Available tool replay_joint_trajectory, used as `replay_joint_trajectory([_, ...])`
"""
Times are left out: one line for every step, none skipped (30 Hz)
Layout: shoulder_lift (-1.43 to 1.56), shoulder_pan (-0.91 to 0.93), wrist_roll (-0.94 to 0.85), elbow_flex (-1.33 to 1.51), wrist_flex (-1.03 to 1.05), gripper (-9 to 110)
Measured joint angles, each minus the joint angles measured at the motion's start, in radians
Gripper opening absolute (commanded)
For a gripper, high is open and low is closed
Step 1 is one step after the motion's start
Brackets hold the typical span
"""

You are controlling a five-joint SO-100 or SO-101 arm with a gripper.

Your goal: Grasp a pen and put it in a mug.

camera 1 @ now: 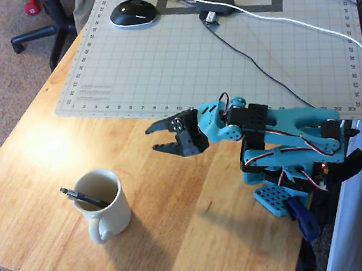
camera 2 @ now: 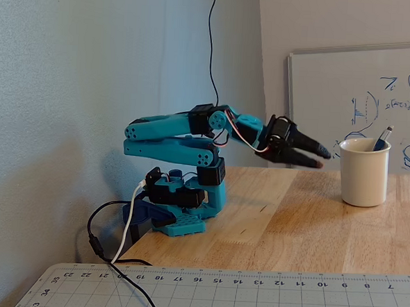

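On the wooden table (whiteboard behind), pen in mug, gripper spread, empty.

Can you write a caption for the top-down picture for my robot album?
Pen resting in the cream mug, open pincer apart from it.

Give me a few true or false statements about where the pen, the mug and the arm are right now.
1. The thin dark pen stands inside the cream-white ceramic mug. True.
2. The end effector grips the pen. False: it is open, empty, apart from the mug.
3. The mug lies tipped over. False: it stands upright on the wooden table.
4. A black computer mouse rests on the grey cutting mat. True.
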Motion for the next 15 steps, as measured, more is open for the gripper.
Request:
replay_joint_trajectory([0.021, 0.006, -0.074, 0.009, 0.025, 6])
replay_joint_trajectory([0.046, 0.008, -0.146, 0.015, 0.051, 5])
replay_joint_trajectory([0.075, 0.008, -0.219, 0.023, 0.074, 4])
replay_joint_trajectory([0.104, 0.008, -0.288, 0.029, 0.1, 3])
replay_joint_trajectory([0.132, 0.008, -0.353, 0.035, 0.124, 3])
replay_joint_trajectory([0.153, 0.011, -0.403, 0.041, 0.146, 3])
replay_joint_trajectory([0.176, 0.018, -0.451, 0.057, 0.17, 3])
replay_joint_trajectory([0.193, 0.031, -0.483, 0.071, 0.196, 3])
replay_joint_trajectory([0.209, 0.043, -0.511, 0.089, 0.225, 3])
replay_joint_trajectory([0.225, 0.057, -0.529, 0.114, 0.256, 3])
replay_joint_trajectory([0.245, 0.069, -0.54, 0.137, 0.284, 3])
replay_joint_trajectory([0.264, 0.078, -0.549, 0.15, 0.311, 3])
replay_joint_trajectory([0.279, 0.087, -0.555, 0.156, 0.337, 3])
replay_joint_trajectory([0.288, 0.092, -0.558, 0.158, 0.36, 3])
replay_joint_trajectory([0.29, 0.094, -0.561, 0.158, 0.387, 3])
